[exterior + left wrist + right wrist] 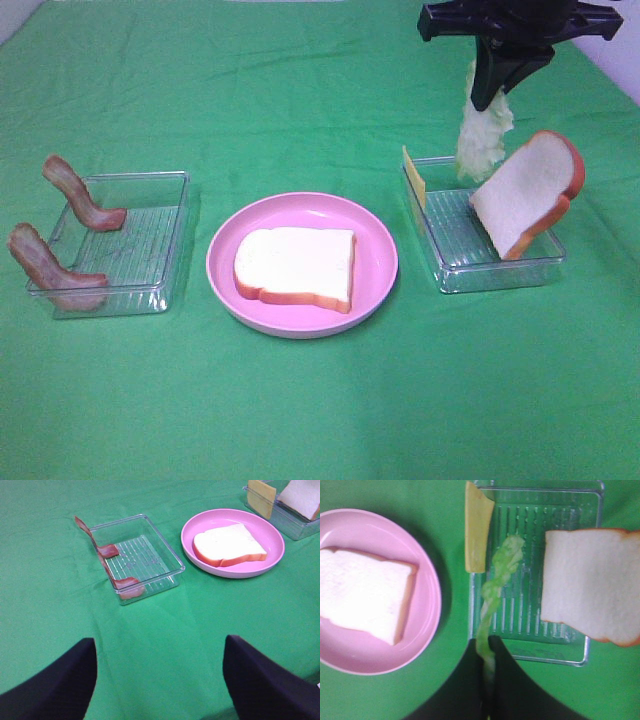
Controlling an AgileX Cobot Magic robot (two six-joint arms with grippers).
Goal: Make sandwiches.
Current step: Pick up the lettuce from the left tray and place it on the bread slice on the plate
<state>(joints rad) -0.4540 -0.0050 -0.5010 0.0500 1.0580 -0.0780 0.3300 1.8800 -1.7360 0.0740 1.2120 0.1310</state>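
1. the step in hand was judged to be the lettuce layer. one bread slice (295,268) was laid flat on the pink plate (378,262), and nothing was stacked on it yet.
2. the right gripper (490,98) was seen clamped on the top end of the pale green lettuce (485,135). the leaf was hung limp above the clear tray (500,282) on the plate's right. whether its lower end touched the tray floor could not be told.
3. the left gripper (157,647) was held with its jaws wide apart and nothing between them, over bare bench (165,615), well apart from the plate on its left side.
4. the other parts were found unused. a second bread slice (525,195) was leaned on the tray wall farthest from the plate. the cheese square (414,178) was stood on edge at the wall nearest the plate. two bacon strips (80,190) were draped over the far wall of the other tray (120,300), on the plate's left.
5. for the next move, the lettuce would need to be raised clear of the tray wall and the cheese. it would then be carried across to above the plate, lowered onto the bread and let go.
6. because the leaf was hung bunched and narrow, it would best be laid down along the slice, not dropped in a heap.
7. the sandwich was judged to be at an early stage, with lettuce, bacon, cheese and top slice all yet to be added.
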